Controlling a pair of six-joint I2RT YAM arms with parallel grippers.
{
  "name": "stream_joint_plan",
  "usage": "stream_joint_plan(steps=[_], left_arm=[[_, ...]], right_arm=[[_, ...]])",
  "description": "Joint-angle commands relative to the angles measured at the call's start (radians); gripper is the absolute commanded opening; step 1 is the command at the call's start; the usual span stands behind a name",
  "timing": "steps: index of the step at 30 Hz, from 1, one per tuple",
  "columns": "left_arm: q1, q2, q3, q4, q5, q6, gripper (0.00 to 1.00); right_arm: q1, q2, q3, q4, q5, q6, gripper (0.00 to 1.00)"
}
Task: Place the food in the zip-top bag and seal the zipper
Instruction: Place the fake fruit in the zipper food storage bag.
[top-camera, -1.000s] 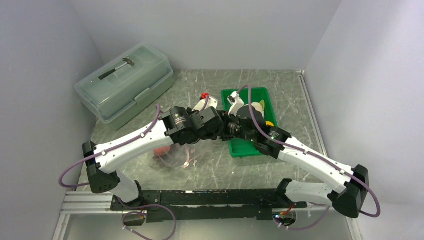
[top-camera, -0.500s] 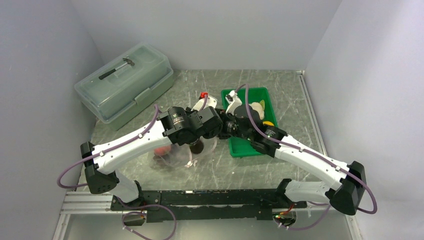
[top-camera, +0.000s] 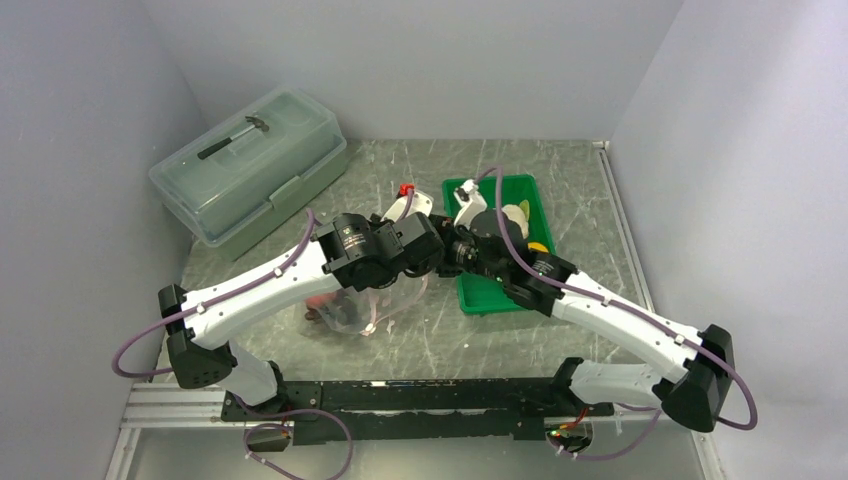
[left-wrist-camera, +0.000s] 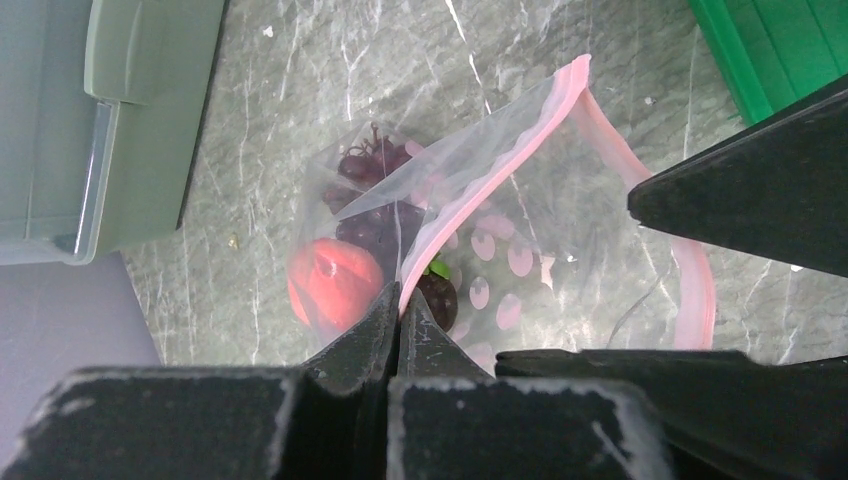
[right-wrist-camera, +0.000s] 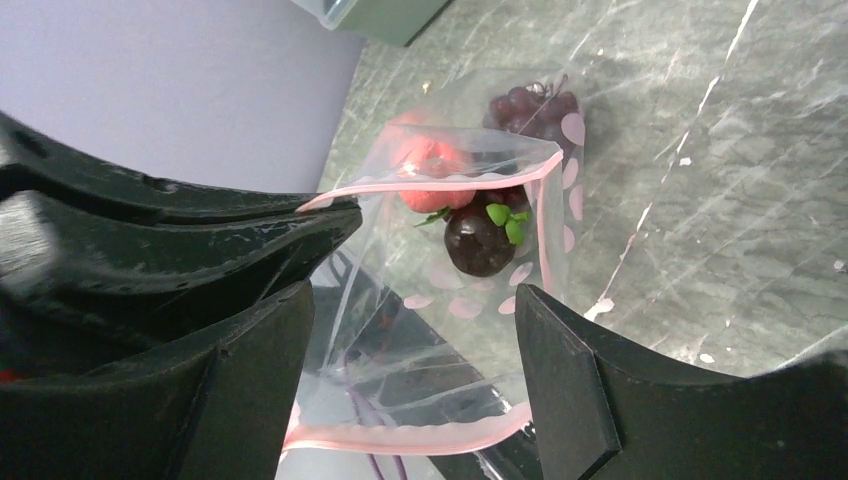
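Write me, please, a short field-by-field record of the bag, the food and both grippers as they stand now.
bag: clear zip-top bag, mouth gaping open
zipper: pink zipper, unsealed
left gripper: left gripper shut on the zipper edge
right gripper: right gripper open, holding nothing, at the bag's mouth
in bag: grape bunch, peach, plum
in tray: green tray holds the cauliflower and an orange-yellow piece

Grey table (top-camera: 580, 200): lidded box (top-camera: 250, 165), green tray (top-camera: 482, 296), bag (top-camera: 352, 312)
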Motion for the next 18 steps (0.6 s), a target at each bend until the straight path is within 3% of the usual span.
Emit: stream_joint_plan(steps=[1,18], left_arm=[[-0.005,-0.036,0.005,0.005,-0.009,-0.016,0.0],[-0.005,-0.026,0.021,-0.005,-0.01,-0.007,0.0]], right_arm=[[0.005,-0.072,0.044,-0.011,0.058,-0.012,0.77],[0.003,-0.244,0.084,-0.374,0.369,-0.121,0.77]])
